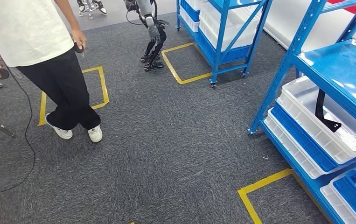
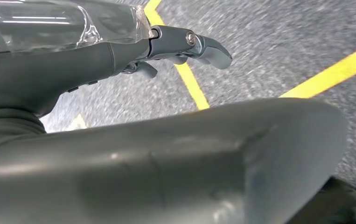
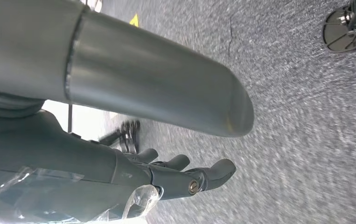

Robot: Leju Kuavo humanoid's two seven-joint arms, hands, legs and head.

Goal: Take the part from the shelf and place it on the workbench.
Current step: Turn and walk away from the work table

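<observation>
**A:** What do you get from the head view?

**B:** You have a blue shelf (image 1: 327,70) on your right with white bins stacked in blue trays. The part (image 1: 324,112), a dark bent strip, lies in the upper white bin (image 1: 306,100) on the lower level, leaning against the bin's far side. A second blue shelf (image 1: 222,28) stands farther back. Yellow tape squares (image 1: 185,63) mark the grey carpet (image 1: 166,154). A person (image 1: 40,60) in a white shirt and black trousers stands at your left, and another robot (image 1: 150,32) stands at the back.

**A:** And the left wrist view?

**B:** Your left hand (image 2: 185,44) hangs above the carpet and yellow tape, fingers slightly bent and spread, nothing in it.

**A:** The right wrist view?

**B:** Your right hand (image 3: 185,175) is the same: fingers loosely extended over the carpet, nothing held. Your own black foot sits at the frame's corner.
</observation>
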